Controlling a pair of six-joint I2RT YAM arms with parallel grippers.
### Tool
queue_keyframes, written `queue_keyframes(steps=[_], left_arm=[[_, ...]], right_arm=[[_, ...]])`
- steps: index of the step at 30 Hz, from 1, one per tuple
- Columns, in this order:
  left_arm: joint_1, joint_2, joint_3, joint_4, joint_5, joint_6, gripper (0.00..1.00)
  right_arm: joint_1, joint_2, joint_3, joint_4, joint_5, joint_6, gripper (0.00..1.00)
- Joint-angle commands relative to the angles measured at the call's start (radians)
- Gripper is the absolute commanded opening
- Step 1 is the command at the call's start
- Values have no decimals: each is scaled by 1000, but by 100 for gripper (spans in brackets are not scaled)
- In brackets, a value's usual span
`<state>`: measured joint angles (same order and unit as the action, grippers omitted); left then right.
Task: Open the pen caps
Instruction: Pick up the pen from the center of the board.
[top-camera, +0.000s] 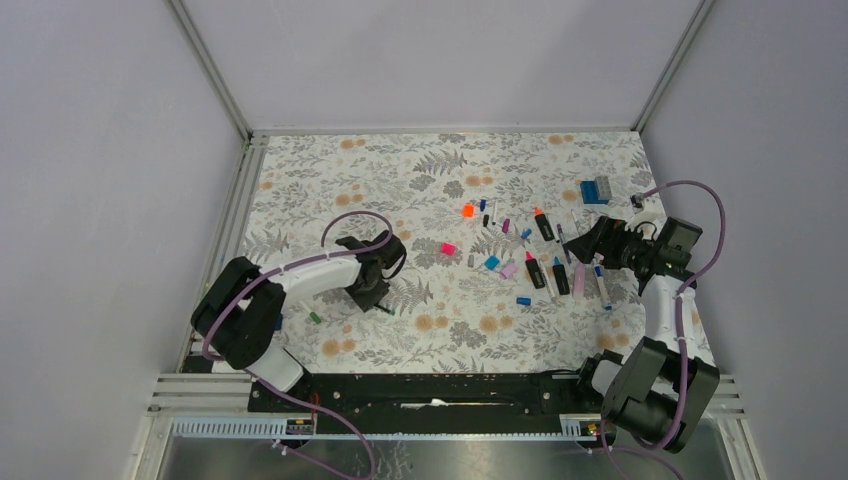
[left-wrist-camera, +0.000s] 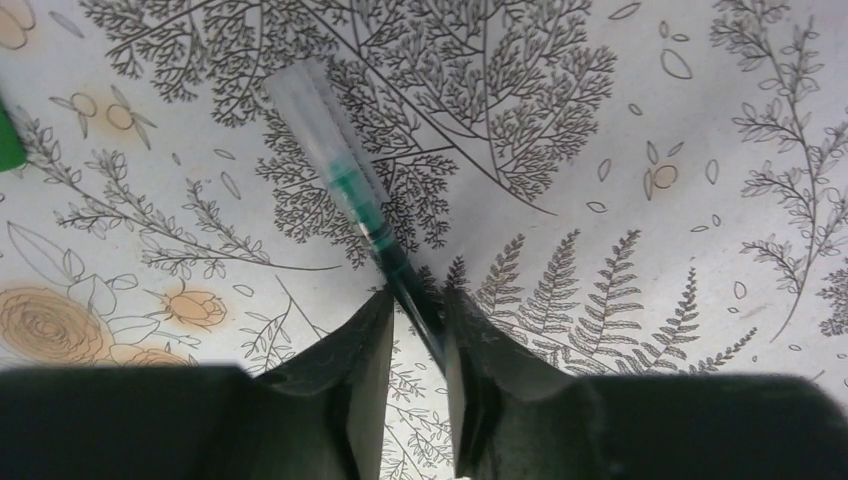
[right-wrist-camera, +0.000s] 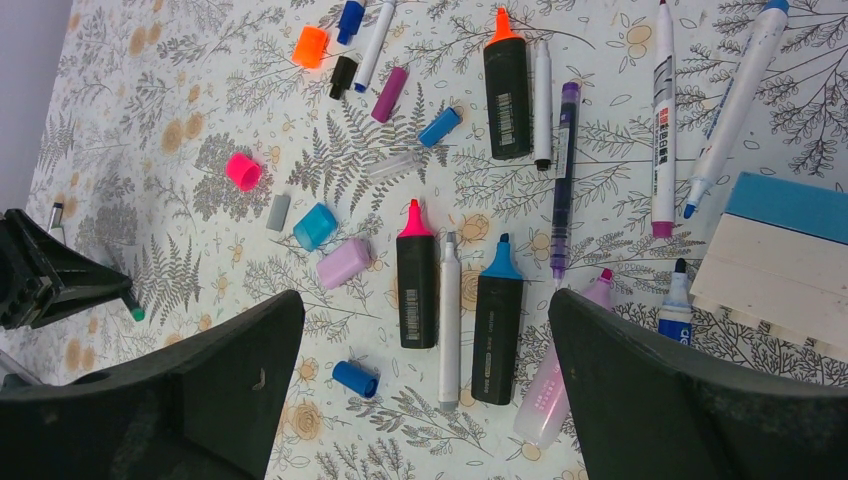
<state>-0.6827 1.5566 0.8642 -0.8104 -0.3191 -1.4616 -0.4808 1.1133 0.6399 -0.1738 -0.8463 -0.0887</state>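
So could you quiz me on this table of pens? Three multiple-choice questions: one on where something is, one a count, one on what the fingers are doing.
1. Where is the thin green pen?
A) between the left fingers
B) standing upright in a cup
C) hanging off the table edge

2. How many chunky black highlighters lie uncapped?
A) one
B) three
C) six

3. How are the right fingers?
A) clamped on a highlighter
B) pinching a cap
C) spread wide, holding nothing

Answers:
1 A, the left wrist view shows it running between them.
2 B, their bare tips are orange, pink and blue.
3 C, the pens all lie on the table beyond them.
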Motion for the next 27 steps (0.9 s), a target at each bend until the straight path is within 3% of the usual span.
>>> queue_keyframes(steps=[1, 9, 16, 23, 27], left_arm=[[18, 30, -3, 5, 12, 40, 22], [28, 10, -22, 65, 16, 110, 1], [25, -118, -10, 182, 20, 377, 0], [20, -349, -113, 497, 219, 660, 0], [20, -439, -206, 854, 442, 726, 0]], right_arm=[[-5, -13, -1, 13, 4, -9, 100], [-5, -11, 2, -5, -30, -35, 100], [-5, -11, 3, -79, -217, -157, 100], [-3, -14, 5, -143, -343, -258, 100], [18, -13, 19, -180, -401, -294, 100]])
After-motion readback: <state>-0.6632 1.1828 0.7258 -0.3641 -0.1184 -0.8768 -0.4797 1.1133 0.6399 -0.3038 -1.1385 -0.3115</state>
